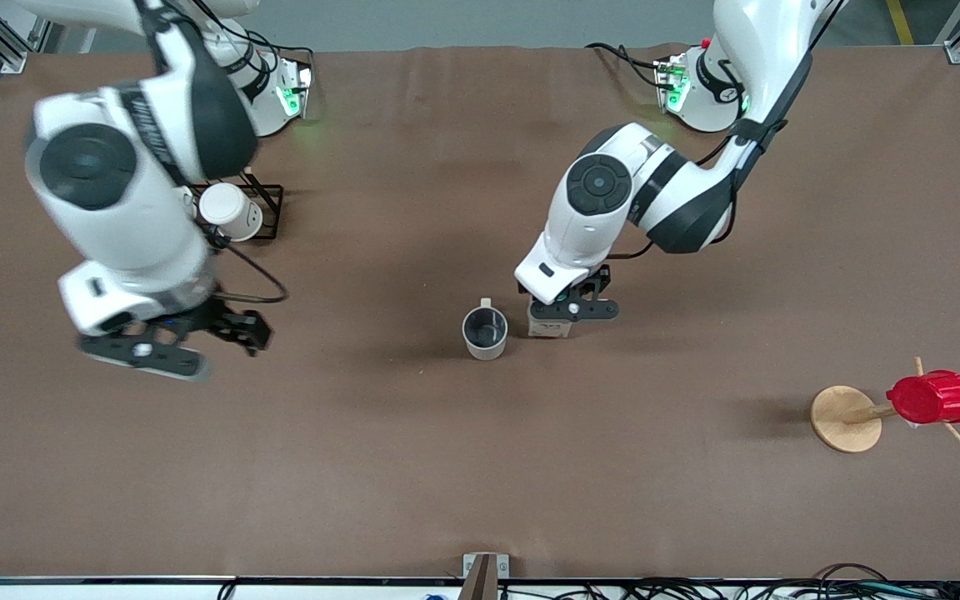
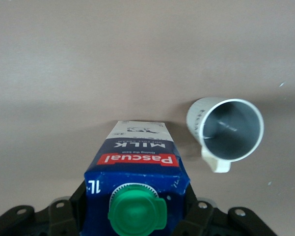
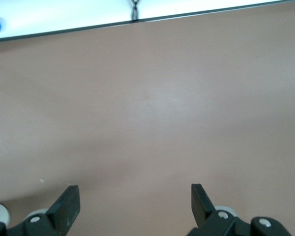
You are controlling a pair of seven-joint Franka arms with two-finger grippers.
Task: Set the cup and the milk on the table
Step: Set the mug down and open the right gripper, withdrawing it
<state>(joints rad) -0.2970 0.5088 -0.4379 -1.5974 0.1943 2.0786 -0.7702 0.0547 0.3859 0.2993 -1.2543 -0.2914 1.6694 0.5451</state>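
- Front view: the left gripper (image 1: 559, 312) is down on the milk (image 1: 548, 327), which it holds just above the brown surface (image 1: 480, 467). The cup (image 1: 485, 332) stands just beside the milk, toward the right arm's end. The right gripper (image 1: 176, 343) hangs over bare surface.
- Left wrist view: the milk (image 2: 137, 182) sits between the jaws, one on each side, closed on it. The cup (image 2: 227, 132) stands apart from them.
- Right wrist view: the jaws are wide open, holding nothing.

White arms, black joints, cables
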